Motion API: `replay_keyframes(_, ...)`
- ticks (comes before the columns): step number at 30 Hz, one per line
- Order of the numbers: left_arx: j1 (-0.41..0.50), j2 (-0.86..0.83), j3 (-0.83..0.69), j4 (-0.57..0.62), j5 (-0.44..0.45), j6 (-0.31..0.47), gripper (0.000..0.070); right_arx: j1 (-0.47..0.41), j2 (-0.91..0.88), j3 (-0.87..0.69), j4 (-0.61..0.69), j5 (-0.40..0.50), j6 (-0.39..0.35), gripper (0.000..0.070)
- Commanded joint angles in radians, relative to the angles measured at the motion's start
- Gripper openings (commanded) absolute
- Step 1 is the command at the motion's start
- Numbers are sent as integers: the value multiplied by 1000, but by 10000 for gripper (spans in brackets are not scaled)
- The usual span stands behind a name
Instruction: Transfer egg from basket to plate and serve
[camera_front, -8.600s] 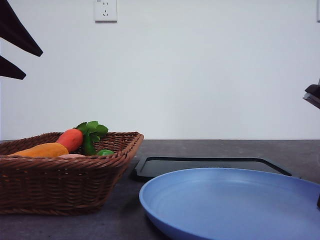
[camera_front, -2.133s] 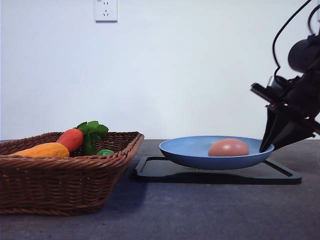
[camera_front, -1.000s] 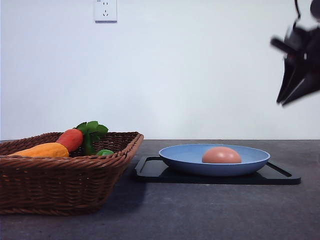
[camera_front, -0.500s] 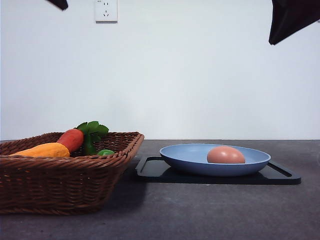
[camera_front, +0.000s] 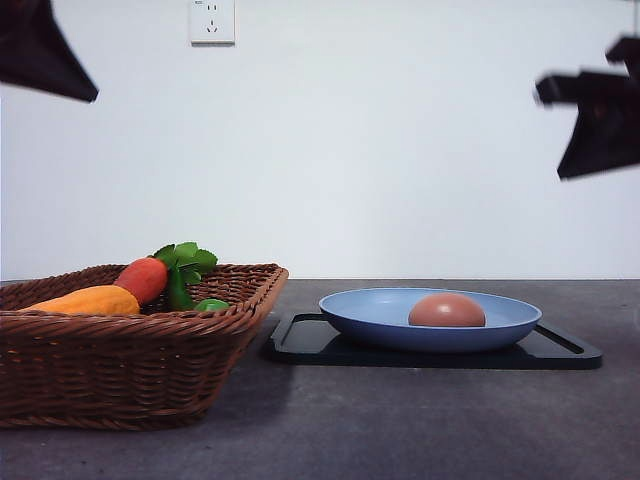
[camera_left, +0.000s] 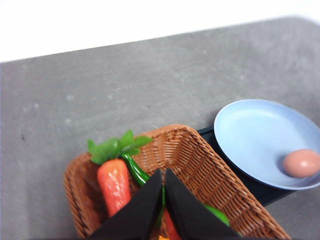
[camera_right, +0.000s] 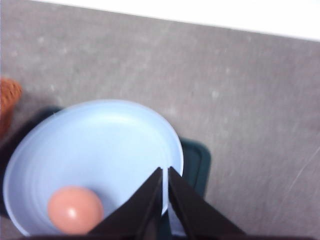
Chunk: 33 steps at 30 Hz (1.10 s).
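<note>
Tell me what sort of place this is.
Probably a lab or test bench staged as a kitchen: a bare grey table against a blank white wall with one socket, and toy-like vegetables in a basket.

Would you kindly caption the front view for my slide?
Egg resting on the blue plate atop a black tray, beside the basket.

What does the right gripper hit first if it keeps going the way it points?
Most likely the bare table beyond the plate: in the right wrist view the shut right gripper points forward, nearly level, over its rim, on the side away from the egg. Depth is unclear; the black tray lies just beyond that rim.
</note>
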Motion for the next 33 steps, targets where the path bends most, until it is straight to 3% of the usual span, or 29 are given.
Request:
replay_keyframes(1,-3,-3,-15,20,-3,-67,0,8,10,-1,33,0,5,0)
replay_keyframes(5,-3,3,-15,-42,-3,-71,0,8,9,-3,32,2,-1,0)
replay_keyframes(20,-10,-17,-15,-47,-4,-71,0,6,9,-2,38,2,-1,0)
replay_keyframes(25,-2,-256,-17,-214,-56,134,0,6,9,-2,40,1,-1,0)
replay_keyframes(29,39,-482,-53,-261,-59,200,0,6,9,-2,40,2,-1,0)
replay_keyframes(33,133,-675,-148,-261,-59,197,0,6,9,-2,40,2,-1,0)
